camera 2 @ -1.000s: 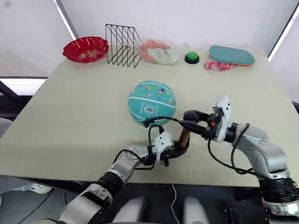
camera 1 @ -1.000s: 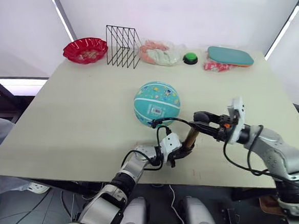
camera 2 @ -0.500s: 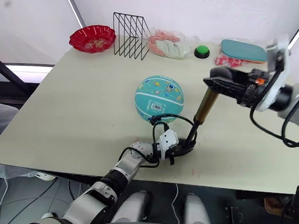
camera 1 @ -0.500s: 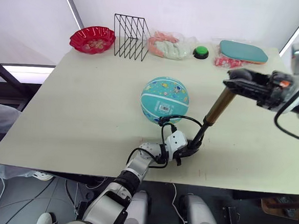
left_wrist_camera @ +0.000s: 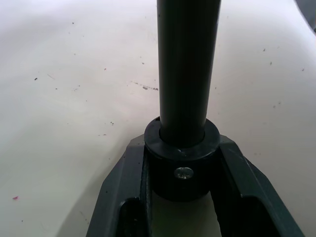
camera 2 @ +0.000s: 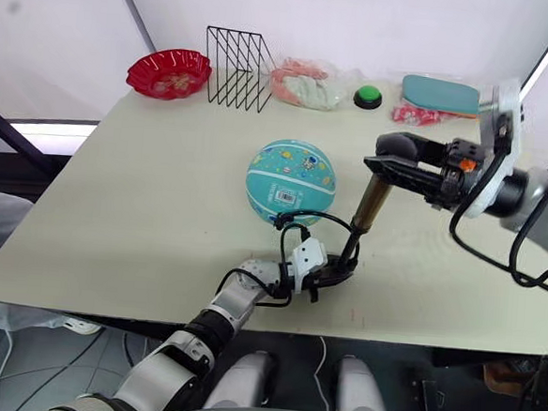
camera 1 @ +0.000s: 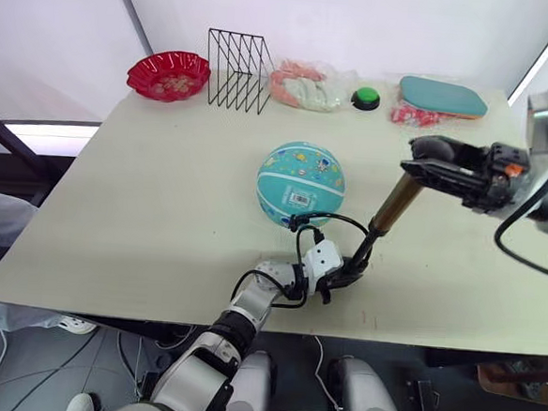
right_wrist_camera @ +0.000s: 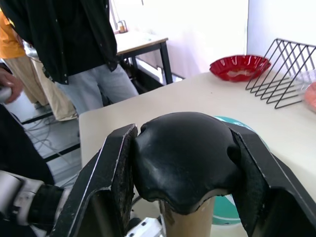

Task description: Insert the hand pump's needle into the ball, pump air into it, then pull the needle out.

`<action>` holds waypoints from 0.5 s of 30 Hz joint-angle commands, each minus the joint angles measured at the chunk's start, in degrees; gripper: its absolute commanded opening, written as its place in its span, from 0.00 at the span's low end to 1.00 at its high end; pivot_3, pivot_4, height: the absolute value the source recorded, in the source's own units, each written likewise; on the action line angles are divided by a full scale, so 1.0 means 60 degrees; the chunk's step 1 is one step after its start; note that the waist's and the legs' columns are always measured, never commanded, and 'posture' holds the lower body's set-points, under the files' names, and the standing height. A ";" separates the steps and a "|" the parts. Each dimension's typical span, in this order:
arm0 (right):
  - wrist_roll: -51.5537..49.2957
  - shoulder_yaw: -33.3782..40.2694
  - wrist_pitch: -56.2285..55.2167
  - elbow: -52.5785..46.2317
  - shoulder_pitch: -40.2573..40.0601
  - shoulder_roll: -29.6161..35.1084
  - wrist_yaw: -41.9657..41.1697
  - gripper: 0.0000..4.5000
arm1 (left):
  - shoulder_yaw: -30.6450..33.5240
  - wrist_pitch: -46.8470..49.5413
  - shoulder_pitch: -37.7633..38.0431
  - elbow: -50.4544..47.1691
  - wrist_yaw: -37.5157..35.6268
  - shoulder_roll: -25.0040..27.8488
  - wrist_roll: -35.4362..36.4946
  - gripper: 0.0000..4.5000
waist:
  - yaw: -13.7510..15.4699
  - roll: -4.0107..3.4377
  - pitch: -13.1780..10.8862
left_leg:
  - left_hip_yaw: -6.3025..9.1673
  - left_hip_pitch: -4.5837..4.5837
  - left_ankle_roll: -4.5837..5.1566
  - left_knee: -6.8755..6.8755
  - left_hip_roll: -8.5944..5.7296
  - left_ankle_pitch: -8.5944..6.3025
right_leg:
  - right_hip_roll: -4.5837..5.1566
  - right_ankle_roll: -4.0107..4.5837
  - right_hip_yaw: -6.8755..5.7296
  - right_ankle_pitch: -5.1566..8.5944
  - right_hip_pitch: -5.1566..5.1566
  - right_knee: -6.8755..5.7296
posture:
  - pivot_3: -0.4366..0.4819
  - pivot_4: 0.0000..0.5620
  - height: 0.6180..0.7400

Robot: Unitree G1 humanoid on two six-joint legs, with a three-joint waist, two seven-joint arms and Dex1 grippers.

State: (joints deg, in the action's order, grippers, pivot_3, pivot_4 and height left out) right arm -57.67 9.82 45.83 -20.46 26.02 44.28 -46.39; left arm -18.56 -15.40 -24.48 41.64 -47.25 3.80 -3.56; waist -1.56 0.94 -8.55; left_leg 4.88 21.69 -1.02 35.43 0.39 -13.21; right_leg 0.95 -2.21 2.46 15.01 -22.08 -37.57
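Hand pump [camera 1: 390, 210] stands tilted on the table [camera 1: 143, 196], extended, at 4 o'clock from the ball [camera 1: 301, 183]. Left gripper [camera 1: 345, 272] is clamped on the pump's black base collar. Right gripper [camera 1: 426, 162] is clenched around the black top handle. The thin black hose [camera 1: 334, 219] loops from the base to the ball's near side

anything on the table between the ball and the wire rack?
No, that stretch is bare. In the left eye view only plain tabletop lies between the ball and the wire rack at the far edge.
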 commanded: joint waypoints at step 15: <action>0.4746 -0.3863 -0.3159 0.3259 -0.1380 -0.1774 -0.1200 0.45 | 0.0009 0.0368 0.0512 0.0351 -0.0003 0.0161 -0.0035 0.23 | -0.0187 -0.0003 0.0154 | -0.0012 -0.0159 -0.0003 -0.0045 0.0026 -0.0002 | -0.0021 0.0022 0.0006 0.0015 0.0087 0.0000 | 0.48 0.27 1.00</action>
State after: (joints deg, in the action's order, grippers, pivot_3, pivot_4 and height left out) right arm -34.56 -9.79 23.47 -6.03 20.91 32.42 -53.93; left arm -18.21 -14.36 -23.53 41.65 -46.50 4.25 -3.65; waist -2.68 0.92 -7.62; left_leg 4.84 20.73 -1.04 35.16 0.55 -13.22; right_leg 0.82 -2.08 2.48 15.09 -21.57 -37.57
